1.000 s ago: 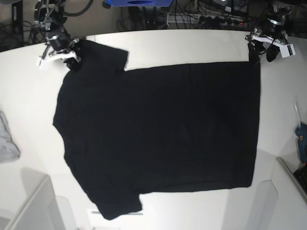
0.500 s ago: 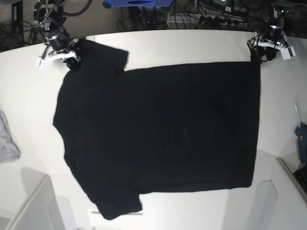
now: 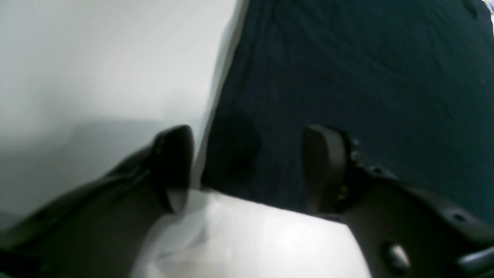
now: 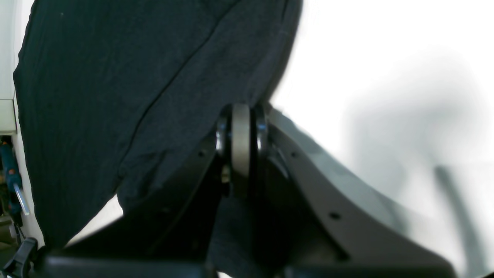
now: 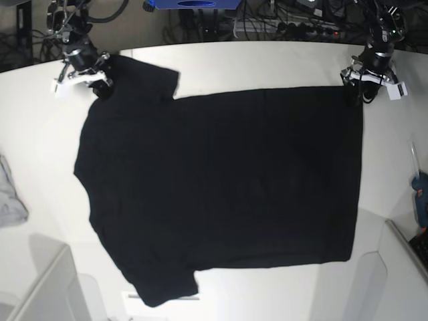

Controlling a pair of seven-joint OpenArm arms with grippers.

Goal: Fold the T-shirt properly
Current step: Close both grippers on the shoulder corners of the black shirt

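The right gripper [image 4: 240, 154] is clamped on the T-shirt [image 5: 221, 187] at its far sleeve corner. The left gripper [image 3: 247, 170] straddles the far hem corner, jaws apart. The T-shirt lies flat on the white table [image 5: 267, 60]; no fold is made yet.

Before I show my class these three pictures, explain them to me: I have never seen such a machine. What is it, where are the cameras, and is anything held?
It is a robot with two arms working at a white table. One picture looks down from above; the other two come from cameras on the wrists.

A black T-shirt lies spread flat, plain side up. A small grey cloth lies at the table's edge.

The right hand is shut on the T-shirt near a sleeve. The left hand stands open over the shirt's hem corner, holding nothing.
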